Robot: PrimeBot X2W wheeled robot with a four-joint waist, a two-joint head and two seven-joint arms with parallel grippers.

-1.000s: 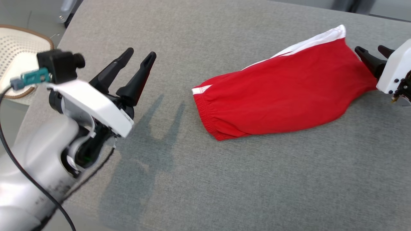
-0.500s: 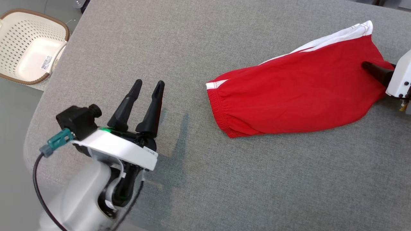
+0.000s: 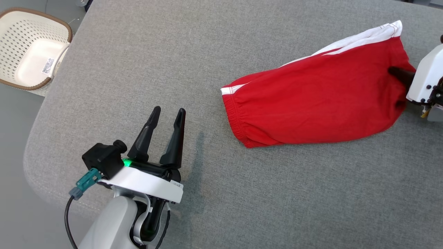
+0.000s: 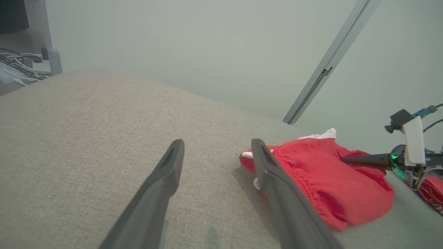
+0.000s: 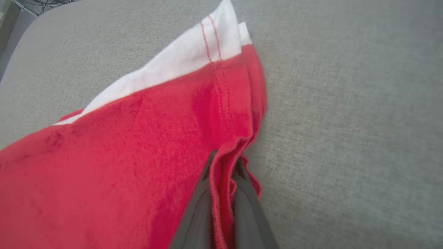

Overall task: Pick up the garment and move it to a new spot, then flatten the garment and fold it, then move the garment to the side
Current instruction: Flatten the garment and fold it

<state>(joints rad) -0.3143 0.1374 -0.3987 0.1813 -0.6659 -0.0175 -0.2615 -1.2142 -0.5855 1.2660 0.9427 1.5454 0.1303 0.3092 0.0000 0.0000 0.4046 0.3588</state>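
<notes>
On the surface (image 3: 173, 62), right of middle: garment (image 3: 311, 100), one end pointing left. At its right end, right gripper (image 3: 398, 73), jaws closed on the edge there. Near left, over the surface, well apart from the garment: left gripper (image 3: 169, 110). Far left, beyond the surface's edge: basket (image 3: 10, 20).

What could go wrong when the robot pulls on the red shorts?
1. The right hand pinches just a thin edge at one corner of the red shorts, so the cloth might slip out when it pulls.
2. The left hand is open and away from the shorts. With one corner held, they may drag over the grey cushion and bunch up instead of lying flat.
</notes>
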